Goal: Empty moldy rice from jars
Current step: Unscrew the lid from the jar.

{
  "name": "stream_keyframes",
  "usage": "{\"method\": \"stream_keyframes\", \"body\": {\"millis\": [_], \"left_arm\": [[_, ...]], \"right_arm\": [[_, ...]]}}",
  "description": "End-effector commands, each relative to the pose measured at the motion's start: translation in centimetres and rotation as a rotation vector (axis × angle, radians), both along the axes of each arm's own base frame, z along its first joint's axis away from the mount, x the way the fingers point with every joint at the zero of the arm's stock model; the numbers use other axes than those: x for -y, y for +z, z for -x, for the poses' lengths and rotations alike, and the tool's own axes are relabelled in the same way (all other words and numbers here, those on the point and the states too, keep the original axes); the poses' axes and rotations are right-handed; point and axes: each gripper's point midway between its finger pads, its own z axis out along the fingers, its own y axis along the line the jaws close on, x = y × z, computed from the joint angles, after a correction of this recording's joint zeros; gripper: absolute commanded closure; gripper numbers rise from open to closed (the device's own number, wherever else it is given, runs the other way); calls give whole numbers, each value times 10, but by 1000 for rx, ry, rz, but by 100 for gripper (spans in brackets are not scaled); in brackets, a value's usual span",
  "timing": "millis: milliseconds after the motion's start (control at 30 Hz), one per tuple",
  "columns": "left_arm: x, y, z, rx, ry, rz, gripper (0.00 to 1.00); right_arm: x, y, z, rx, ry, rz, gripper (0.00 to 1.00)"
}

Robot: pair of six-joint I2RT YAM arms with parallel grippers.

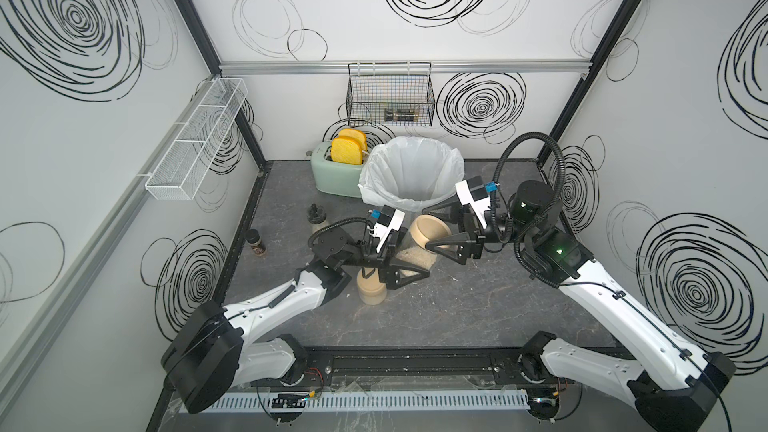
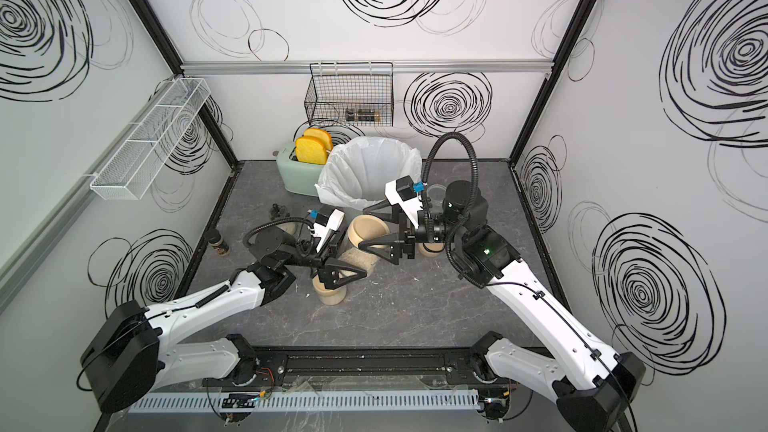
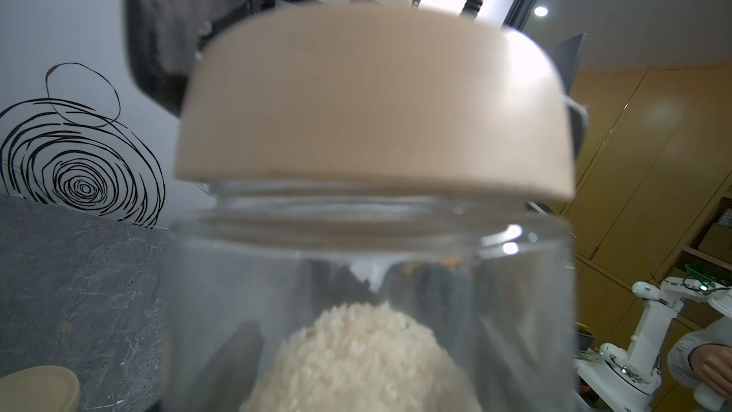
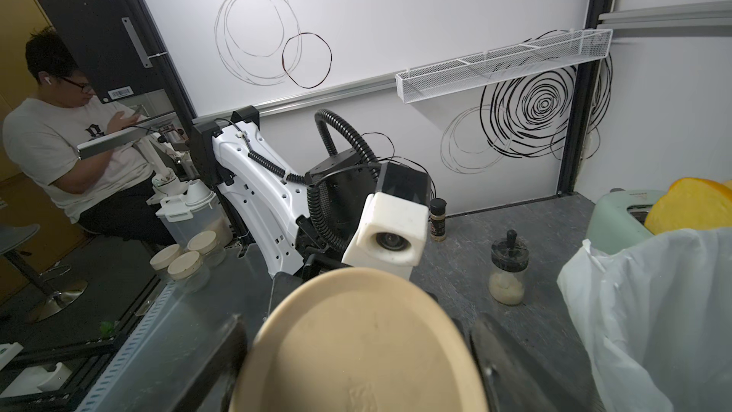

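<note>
Presently, near the front edge of the surface, a second lidded jar stands upright. Just beyond it, the left claw is clamped on the tilted jar. The moldy rice is pooled at the low end, and the long axis rises toward the lined bin. The lid faces the right claw, whose jaws stand wide astride the rim; firm contact cannot be confirmed. The right arm is judged nearer for unscrewing.

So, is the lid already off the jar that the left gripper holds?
No, in the left wrist view the tan lid still caps the rice jar, sitting over its neck.
</note>
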Motion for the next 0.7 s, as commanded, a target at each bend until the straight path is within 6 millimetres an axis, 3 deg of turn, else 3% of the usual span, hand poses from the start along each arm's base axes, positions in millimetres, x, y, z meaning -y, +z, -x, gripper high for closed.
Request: {"method": "stream_keyframes", "body": {"millis": [0,100,433,667], "left_arm": [[-16,62,19,198,18,187,16],[-16,62,18,202,30,181,16],[-19,62,8,210,105,191,16],[-26,60,-9,260,245,141,15]], "right_arm": [[-7,-37,2,-55,30,98,9],[-5,-36,0,-45,7,96,0],[0,-31,-2,-27,-41,90,2],[9,-39,-4,-46,-86,102,2]]}}
